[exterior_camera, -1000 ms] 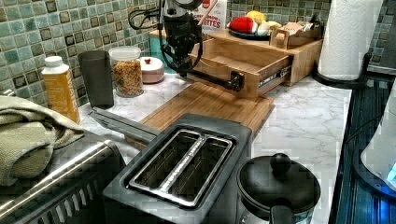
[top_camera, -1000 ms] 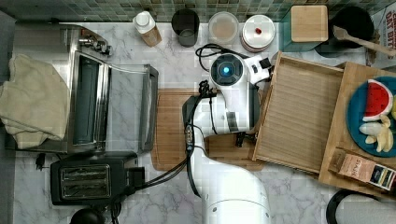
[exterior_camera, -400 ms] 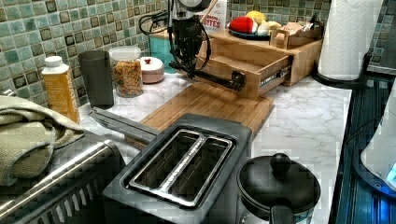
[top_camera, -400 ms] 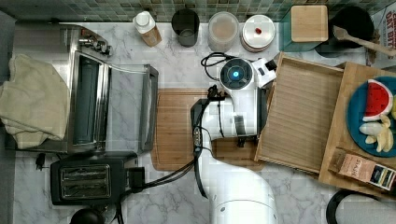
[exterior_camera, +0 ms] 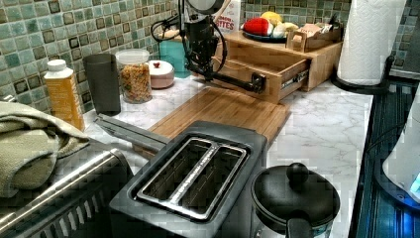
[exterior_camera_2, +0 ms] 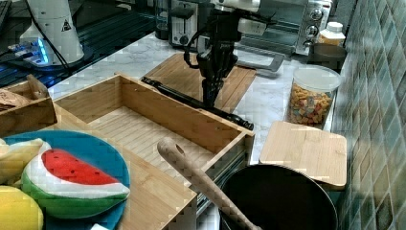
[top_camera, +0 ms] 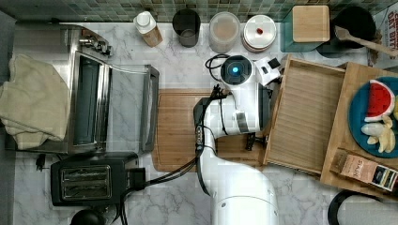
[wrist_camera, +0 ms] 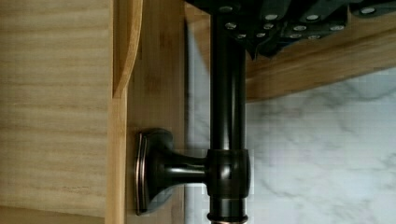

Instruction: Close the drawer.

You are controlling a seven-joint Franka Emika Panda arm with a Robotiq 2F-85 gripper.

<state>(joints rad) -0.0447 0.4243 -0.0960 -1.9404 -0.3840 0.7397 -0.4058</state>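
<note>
The drawer (top_camera: 307,117) is a shallow light-wood tray standing pulled out from the wooden stand (top_camera: 356,154) toward the top view's left. It also appears as the drawer (exterior_camera: 247,67) in the left view and the drawer (exterior_camera_2: 143,129) in the right view. A dark metal bar handle (exterior_camera_2: 191,100) runs along its front wall. My gripper (exterior_camera_2: 210,98) comes down onto that handle near one end. Up close, the handle (wrist_camera: 227,116) passes right under the gripper (wrist_camera: 261,28), beside the drawer front (wrist_camera: 154,93). From above, my white arm (top_camera: 239,117) covers most of the handle.
A darker cutting board (top_camera: 183,129) lies flat beside the drawer front. A toaster (top_camera: 89,178) and toaster oven (top_camera: 94,108) stand at the top view's left, with jars (top_camera: 223,30) along the tiled wall. A plate of fruit (top_camera: 375,117) sits on the stand.
My arm has moved toward the top view's right, and the drawer has slid a little the same way into the stand.
</note>
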